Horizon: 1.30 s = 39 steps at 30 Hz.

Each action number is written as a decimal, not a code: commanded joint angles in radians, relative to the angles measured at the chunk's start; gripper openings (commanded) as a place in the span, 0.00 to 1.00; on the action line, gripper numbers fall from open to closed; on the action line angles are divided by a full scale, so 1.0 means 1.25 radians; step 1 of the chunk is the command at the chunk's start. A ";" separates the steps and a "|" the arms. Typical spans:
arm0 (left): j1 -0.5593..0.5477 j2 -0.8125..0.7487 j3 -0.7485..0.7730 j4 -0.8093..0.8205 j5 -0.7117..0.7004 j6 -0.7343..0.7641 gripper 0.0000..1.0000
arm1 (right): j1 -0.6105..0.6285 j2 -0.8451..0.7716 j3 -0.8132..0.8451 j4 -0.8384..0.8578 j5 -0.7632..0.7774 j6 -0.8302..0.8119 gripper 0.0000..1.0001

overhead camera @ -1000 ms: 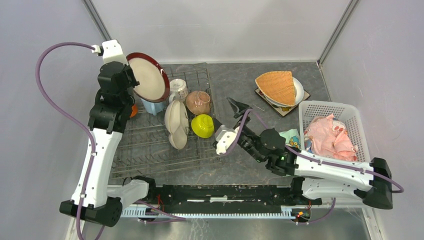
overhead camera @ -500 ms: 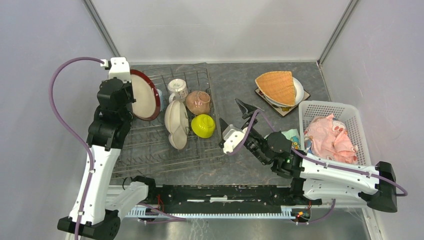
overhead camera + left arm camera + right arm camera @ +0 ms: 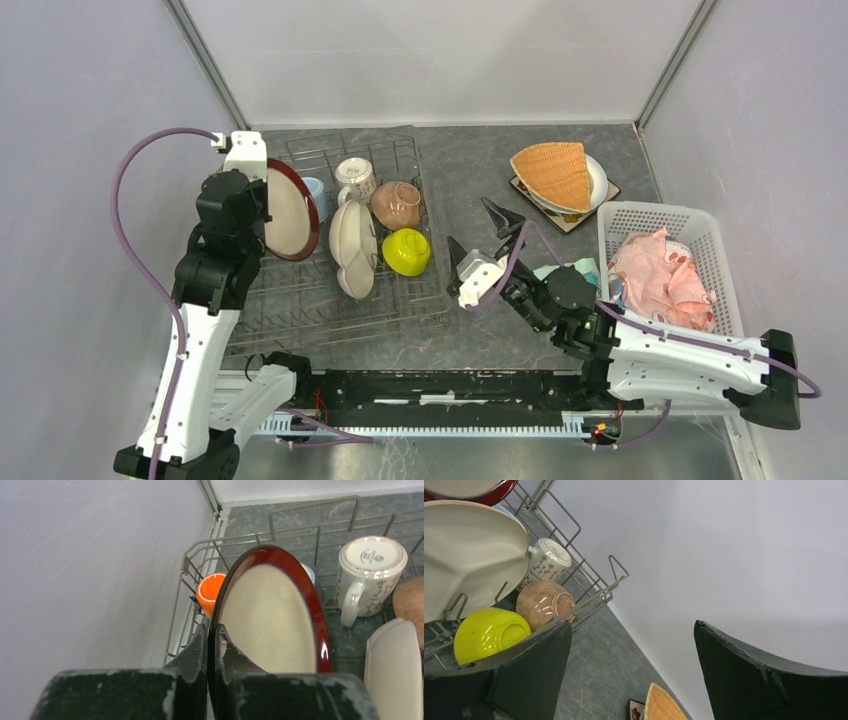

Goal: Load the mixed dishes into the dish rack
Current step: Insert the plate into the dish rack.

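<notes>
My left gripper (image 3: 262, 195) is shut on the rim of the red-rimmed plate (image 3: 290, 210), holding it on edge at the left end of the grey wire dish rack (image 3: 320, 305); in the left wrist view the plate (image 3: 272, 620) stands in front of the orange mug (image 3: 210, 591). The rack holds a white patterned mug (image 3: 354, 180), a light-blue mug (image 3: 314, 190), a cream three-section plate (image 3: 352, 248), a tan bowl (image 3: 397, 204) and a lime-green bowl (image 3: 407, 251). My right gripper (image 3: 485, 235) is open and empty, right of the rack. A woven tan plate (image 3: 552, 172) lies on a white plate (image 3: 596, 180) at the back right.
A white perforated basket (image 3: 690, 225) with a pink cloth (image 3: 658, 275) stands at the right. A teal patterned cloth (image 3: 580, 272) lies beside it, partly under my right arm. A dark patterned square item (image 3: 575, 218) lies under the stacked plates. Grey walls enclose the table.
My left gripper has carried the red-rimmed plate down and turned it upright into the rack's left end. My right arm has drawn back to the right, away from the rack.
</notes>
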State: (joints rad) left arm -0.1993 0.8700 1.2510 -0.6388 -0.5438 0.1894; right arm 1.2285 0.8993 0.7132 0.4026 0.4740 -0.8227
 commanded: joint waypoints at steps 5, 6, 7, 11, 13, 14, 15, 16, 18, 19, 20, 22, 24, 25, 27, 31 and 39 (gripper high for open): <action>-0.014 -0.051 -0.041 0.045 -0.020 -0.004 0.02 | -0.004 -0.054 -0.037 0.039 0.021 0.014 0.98; -0.015 -0.053 -0.047 0.043 -0.019 -0.002 0.02 | -0.004 -0.054 -0.038 0.039 0.026 0.014 0.98; -0.019 -0.058 -0.053 0.042 -0.017 0.001 0.02 | -0.004 -0.055 -0.040 0.037 0.031 0.013 0.98; -0.036 -0.068 -0.079 0.036 -0.023 0.013 0.02 | -0.006 -0.062 -0.056 0.044 0.043 0.006 0.98; -0.041 -0.069 -0.087 0.036 -0.014 0.007 0.02 | -0.009 -0.065 -0.062 0.042 0.056 -0.001 0.98; -0.043 -0.067 -0.092 0.033 -0.008 0.000 0.02 | -0.010 -0.067 -0.065 0.041 0.061 -0.002 0.98; -0.045 -0.067 -0.095 0.032 -0.004 -0.004 0.02 | -0.012 -0.070 -0.066 0.040 0.063 -0.002 0.98; -0.045 -0.065 -0.099 0.030 -0.002 -0.007 0.02 | -0.014 -0.073 -0.069 0.041 0.064 -0.002 0.98; -0.047 -0.063 -0.106 0.033 -0.007 -0.001 0.02 | -0.018 -0.081 -0.074 0.049 0.062 -0.002 0.98; -0.047 -0.060 -0.108 0.040 -0.014 0.011 0.02 | -0.020 -0.085 -0.076 0.052 0.060 -0.002 0.98; -0.048 -0.058 -0.108 0.047 -0.020 0.022 0.02 | -0.022 -0.086 -0.078 0.054 0.059 -0.002 0.98; -0.050 -0.049 -0.106 0.058 -0.030 0.045 0.02 | -0.027 -0.086 -0.077 0.055 0.055 -0.005 0.98; -0.057 -0.040 -0.106 0.058 -0.042 0.053 0.02 | -0.034 -0.086 -0.075 0.052 0.054 -0.004 0.98; -0.060 -0.039 -0.109 0.057 -0.044 0.052 0.02 | -0.038 -0.087 -0.075 0.050 0.054 -0.002 0.98; -0.065 -0.043 -0.120 0.063 -0.032 0.047 0.02 | -0.043 -0.093 -0.078 0.050 0.053 0.002 0.98; -0.071 -0.040 -0.142 0.071 -0.024 0.045 0.02 | -0.055 -0.100 -0.087 0.050 0.055 0.002 0.98; -0.082 -0.022 -0.138 0.063 0.025 -0.024 0.10 | -0.073 -0.112 -0.099 0.052 0.049 0.016 0.98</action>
State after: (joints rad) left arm -0.2943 0.8482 1.0416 -0.6781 -0.5480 0.2031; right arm 1.1481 0.7780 0.5961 0.4122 0.5323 -0.8230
